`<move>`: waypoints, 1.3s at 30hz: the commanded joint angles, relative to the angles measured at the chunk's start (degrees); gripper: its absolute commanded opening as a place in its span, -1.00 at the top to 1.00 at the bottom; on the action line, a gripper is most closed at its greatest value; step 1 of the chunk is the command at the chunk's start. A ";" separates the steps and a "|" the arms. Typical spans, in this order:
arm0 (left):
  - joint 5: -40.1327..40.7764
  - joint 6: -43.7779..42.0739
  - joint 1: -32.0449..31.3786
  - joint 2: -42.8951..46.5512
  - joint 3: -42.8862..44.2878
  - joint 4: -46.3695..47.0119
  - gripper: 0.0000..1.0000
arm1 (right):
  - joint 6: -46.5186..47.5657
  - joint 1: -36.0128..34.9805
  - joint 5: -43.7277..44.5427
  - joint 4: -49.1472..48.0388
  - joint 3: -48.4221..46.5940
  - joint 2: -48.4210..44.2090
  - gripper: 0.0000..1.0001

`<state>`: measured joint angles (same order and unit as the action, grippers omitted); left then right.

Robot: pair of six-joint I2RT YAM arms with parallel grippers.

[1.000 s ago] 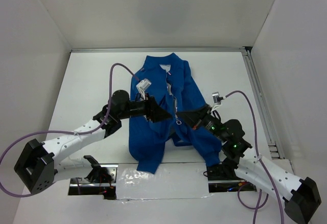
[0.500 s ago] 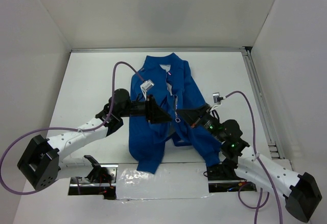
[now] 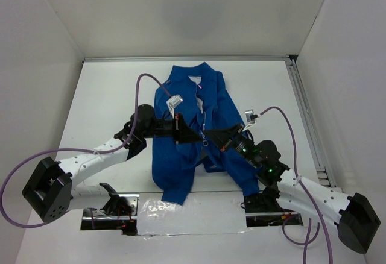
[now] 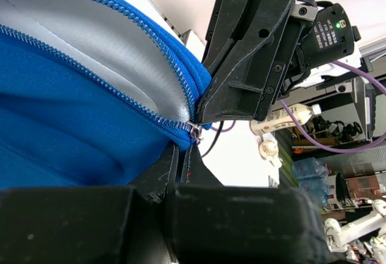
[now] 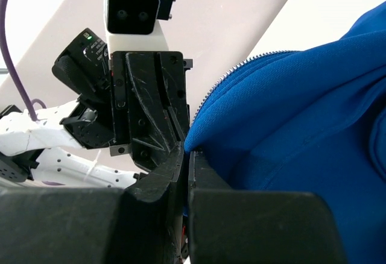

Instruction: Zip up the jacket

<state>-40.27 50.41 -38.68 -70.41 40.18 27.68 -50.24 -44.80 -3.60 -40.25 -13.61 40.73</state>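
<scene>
Royal-blue soft fabric jacket [image 3: 175, 167] lies spread at the middle of the white bench [image 3: 108, 89], collar toward the far edge and hem toward the near edge. Its front is open, with pale lining showing beside the zipper teeth. Both arms meet over its lower front. The left claw [image 3: 198, 138] is closed, tips pinching the jacket edge right at the small metal zipper slider [image 4: 194, 132] — and the right claw [image 3: 209, 135] is closed on a fold of blue fabric just beside it, the two claws nearly touching.

Blue jacket [image 3: 174, 176] on white table [image 3: 108, 89]
</scene>
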 commanded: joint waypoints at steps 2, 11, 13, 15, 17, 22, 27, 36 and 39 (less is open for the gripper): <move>0.81 -0.84 -0.52 0.71 1.48 3.95 1.00 | 0.40 -1.00 0.61 -2.73 -1.95 -0.39 1.00; 5.55 -10.42 -10.26 1.24 -0.54 -1.75 1.00 | 1.46 -0.91 9.56 -0.01 -5.90 -1.00 1.00; 5.82 -11.73 -12.03 0.20 -0.81 -3.51 1.00 | 1.72 -0.91 10.97 -0.44 -6.78 -0.39 1.00; 5.55 -12.53 -14.05 -0.77 -1.07 -3.86 1.00 | 2.25 -0.91 10.80 -2.11 -7.13 0.22 1.00; 5.91 -12.88 -15.54 -1.30 -1.07 -4.21 1.00 | 1.72 -0.82 11.42 -2.11 -7.66 0.31 1.00; 7.66 -13.59 -16.87 -1.04 -1.69 -5.17 1.00 | 0.14 2.07 8.17 -2.11 -7.84 -0.65 1.00; 7.76 -13.41 -16.96 -2.44 -0.63 -7.03 1.00 | -1.00 3.75 5.27 -2.64 -7.84 -2.32 1.00; 7.14 -11.13 -18.45 -8.51 0.25 -10.02 1.00 | -1.70 6.82 1.40 -1.67 -9.68 -3.64 1.00; 5.83 -10.86 -18.71 -9.04 0.07 -9.93 1.00 | -1.53 9.10 -1.84 -1.15 -11.44 -3.12 1.00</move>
<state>-18.87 37.47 -51.16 -76.38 41.60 26.63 -49.17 -37.47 -4.12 -24.69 -15.18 38.68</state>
